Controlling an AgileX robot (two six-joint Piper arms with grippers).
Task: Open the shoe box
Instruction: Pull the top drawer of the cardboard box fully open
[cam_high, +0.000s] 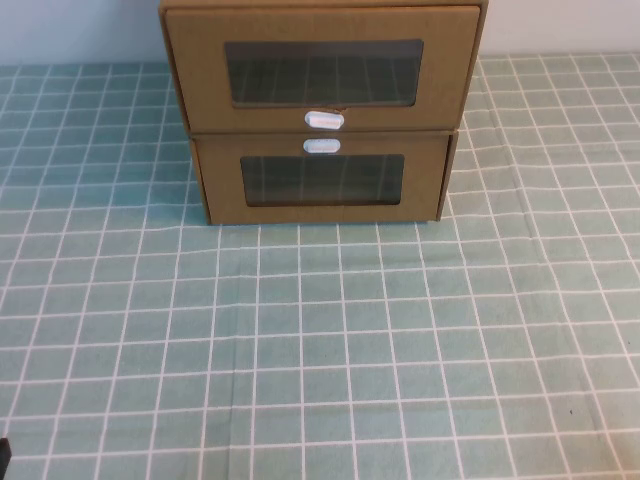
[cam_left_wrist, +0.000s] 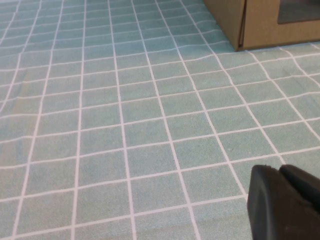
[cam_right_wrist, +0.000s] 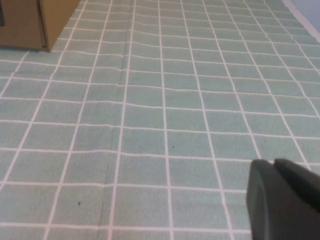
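Two brown boxes stand in a stack at the far edge of the desk (cam_high: 120, 330), near its middle. The top box (cam_high: 200, 70) sits right on the bottom box (cam_high: 220, 185) and is a bit wider. A green cloth (cam_high: 400, 350) with white lines covers the desk.

Each box has a dark window in its front. On the top box the window (cam_high: 323, 72) is above a small white tab (cam_high: 324, 120). On the bottom box the tab is above the window. The two tabs are just beside each other, one over the other. Both box fronts are shut flat.

Both claws are well apart from the boxes, on the near side of them. The left claw (cam_left_wrist: 279, 172) hangs low over the cloth on the left side of the desk. Its black fingers are pressed together, with only a thin line between them. The right claw (cam_right_wrist: 274, 164) hangs low over the cloth on the right side. Its fingers are pressed together too, and it holds nothing.
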